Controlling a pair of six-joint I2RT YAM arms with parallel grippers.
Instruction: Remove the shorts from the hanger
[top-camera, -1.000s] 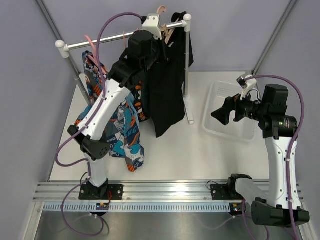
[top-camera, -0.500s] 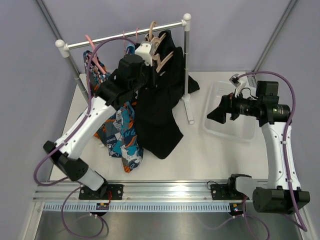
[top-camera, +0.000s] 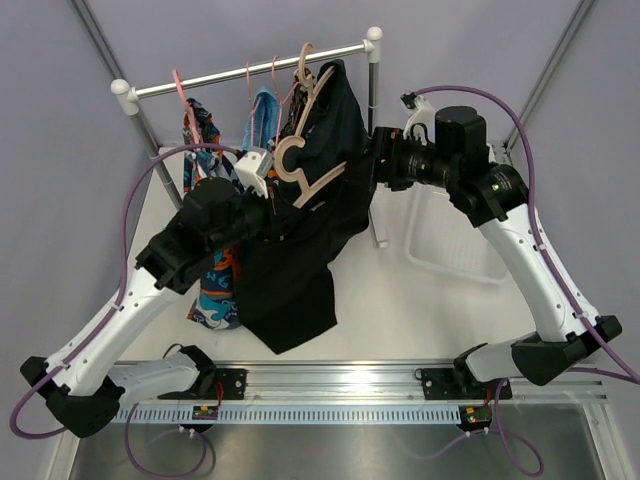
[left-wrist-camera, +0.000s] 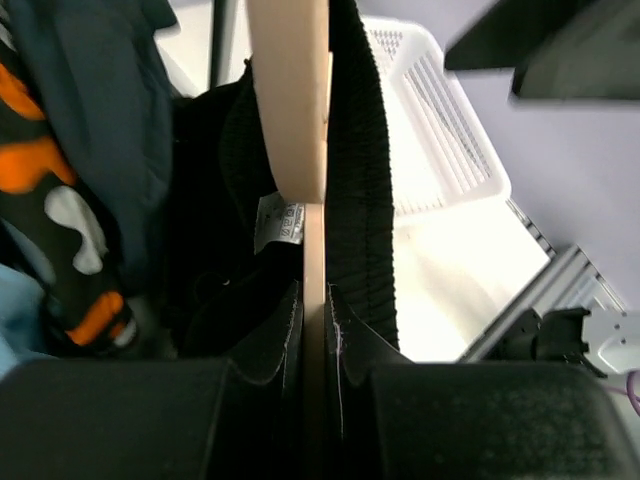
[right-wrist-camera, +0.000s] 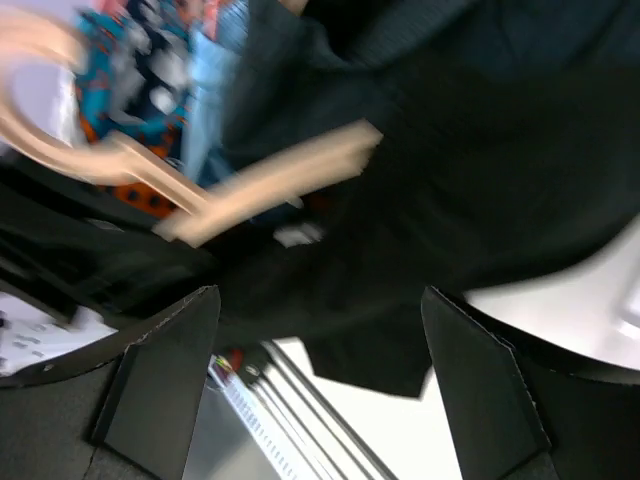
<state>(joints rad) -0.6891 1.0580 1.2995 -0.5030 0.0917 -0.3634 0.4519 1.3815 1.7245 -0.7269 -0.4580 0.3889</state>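
Right now the left claw (left-wrist-camera: 315, 385) is clamped narrow on a pale wooden hanger (top-camera: 312, 178). It holds the hanger tilted and clear of the white metal rail (top-camera: 220, 78), above the left middle of the tabletop (top-camera: 380, 300). A pair of plain black fabric shorts (top-camera: 295, 270) drapes from that hanger, the ribbed waistband hugging the wood. An orange, black and white blotched fabric (left-wrist-camera: 60, 190) hangs just beside them. The right claw (right-wrist-camera: 318, 375) stands wide and empty, facing the black shorts from the right, near the rail's far right post. A white plastic basket (top-camera: 450, 250) sits at the right.
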